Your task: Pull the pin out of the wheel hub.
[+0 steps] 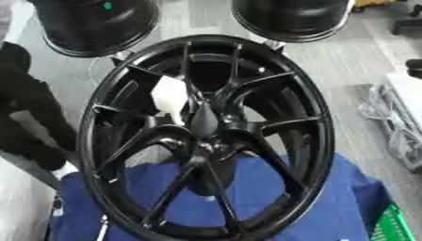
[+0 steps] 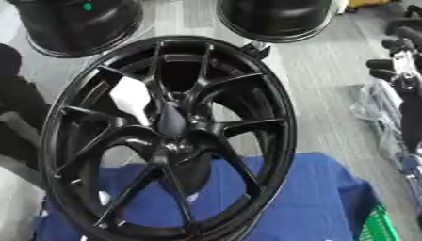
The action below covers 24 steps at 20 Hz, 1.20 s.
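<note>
A large black wheel hub (image 1: 306, 141) stands tilted on a blue cloth (image 1: 329, 197), its spoked face toward me. From its centre a dark cone-shaped pin (image 1: 204, 120) sticks out. In front of the spokes, up and left of the pin, shows a white piece (image 1: 169, 96). My right hand (image 2: 387, 66) hangs at the right edge, well clear of the rim. Its dark fingers are relaxed, point left and hold nothing. Nothing touches the pin. My left hand shows in neither view.
Two more black wheels (image 1: 95, 23) (image 1: 288, 16) lie on the grey floor behind. A long black shape (image 1: 29, 113) I cannot make out runs down the left edge. Clear plastic wrapping (image 1: 395, 122) lies right; a green crate corner (image 1: 392, 228) sits lower right.
</note>
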Each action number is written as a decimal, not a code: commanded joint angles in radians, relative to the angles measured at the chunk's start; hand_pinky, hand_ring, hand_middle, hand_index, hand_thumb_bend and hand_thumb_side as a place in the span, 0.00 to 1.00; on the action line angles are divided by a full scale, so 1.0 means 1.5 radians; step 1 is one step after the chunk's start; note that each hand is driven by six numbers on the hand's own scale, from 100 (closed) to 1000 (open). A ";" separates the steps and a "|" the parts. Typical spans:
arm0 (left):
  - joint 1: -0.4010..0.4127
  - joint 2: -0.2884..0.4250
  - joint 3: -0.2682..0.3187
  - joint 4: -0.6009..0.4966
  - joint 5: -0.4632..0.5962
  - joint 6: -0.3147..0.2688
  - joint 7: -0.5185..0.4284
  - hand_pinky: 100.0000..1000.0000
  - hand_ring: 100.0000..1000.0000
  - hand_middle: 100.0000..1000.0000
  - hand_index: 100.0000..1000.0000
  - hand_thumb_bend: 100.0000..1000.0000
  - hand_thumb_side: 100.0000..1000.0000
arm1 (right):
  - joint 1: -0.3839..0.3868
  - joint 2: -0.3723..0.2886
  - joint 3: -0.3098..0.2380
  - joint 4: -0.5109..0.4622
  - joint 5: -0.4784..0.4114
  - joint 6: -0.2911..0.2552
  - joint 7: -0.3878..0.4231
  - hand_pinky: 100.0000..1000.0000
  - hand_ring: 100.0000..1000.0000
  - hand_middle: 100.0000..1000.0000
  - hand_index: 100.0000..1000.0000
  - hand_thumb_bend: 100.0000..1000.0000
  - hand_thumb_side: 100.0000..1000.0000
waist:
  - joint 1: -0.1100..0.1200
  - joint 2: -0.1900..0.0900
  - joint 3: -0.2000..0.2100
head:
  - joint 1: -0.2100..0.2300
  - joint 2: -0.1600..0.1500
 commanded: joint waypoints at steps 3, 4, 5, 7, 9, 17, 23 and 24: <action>-0.069 0.115 -0.087 -0.042 -0.058 0.027 -0.057 0.64 0.73 0.69 0.79 0.23 0.47 | -0.003 -0.027 -0.003 -0.006 0.008 0.002 0.001 0.73 0.66 0.77 0.89 0.00 0.57 | 0.004 -0.018 0.000 | -0.004 -0.002; -0.081 0.132 -0.104 -0.043 -0.069 0.028 -0.068 0.64 0.73 0.69 0.79 0.23 0.47 | -0.003 -0.027 -0.002 -0.006 0.008 0.002 0.002 0.73 0.66 0.77 0.89 0.00 0.57 | 0.005 -0.018 -0.001 | -0.004 -0.002; -0.093 0.151 -0.122 -0.042 -0.077 0.027 -0.079 0.65 0.73 0.70 0.80 0.24 0.47 | -0.004 -0.028 -0.001 -0.006 0.008 0.002 0.003 0.73 0.66 0.77 0.89 0.00 0.57 | 0.006 -0.018 -0.002 | -0.004 -0.001; -0.116 0.188 -0.159 -0.039 -0.084 0.023 -0.102 0.66 0.74 0.71 0.81 0.25 0.48 | -0.004 -0.028 0.001 -0.006 0.009 0.003 0.005 0.73 0.66 0.77 0.89 0.00 0.58 | 0.007 -0.018 -0.004 | -0.002 -0.001; -0.137 0.224 -0.194 -0.034 -0.087 0.018 -0.124 0.69 0.75 0.72 0.82 0.26 0.51 | -0.005 -0.029 0.004 -0.007 0.010 0.004 0.008 0.73 0.66 0.77 0.89 0.00 0.58 | 0.007 -0.017 -0.007 | 0.001 0.000; -0.223 0.266 -0.233 -0.005 -0.093 0.015 -0.500 0.75 0.79 0.76 0.86 0.26 0.60 | -0.004 -0.034 0.007 -0.007 0.014 0.005 0.013 0.73 0.66 0.77 0.89 0.00 0.58 | 0.012 -0.018 -0.010 | 0.003 0.003; -0.294 0.216 -0.241 0.061 -0.142 0.002 -0.754 0.80 0.82 0.78 0.87 0.33 0.57 | 0.000 -0.035 0.007 -0.007 0.013 0.004 0.010 0.73 0.66 0.76 0.89 0.00 0.58 | 0.012 -0.021 -0.005 | -0.007 0.000; -0.301 0.209 -0.246 0.068 -0.150 -0.002 -0.775 0.80 0.82 0.78 0.87 0.32 0.57 | 0.000 -0.034 0.007 -0.007 0.013 0.004 0.010 0.73 0.66 0.76 0.89 0.00 0.58 | 0.011 -0.021 -0.005 | -0.009 -0.001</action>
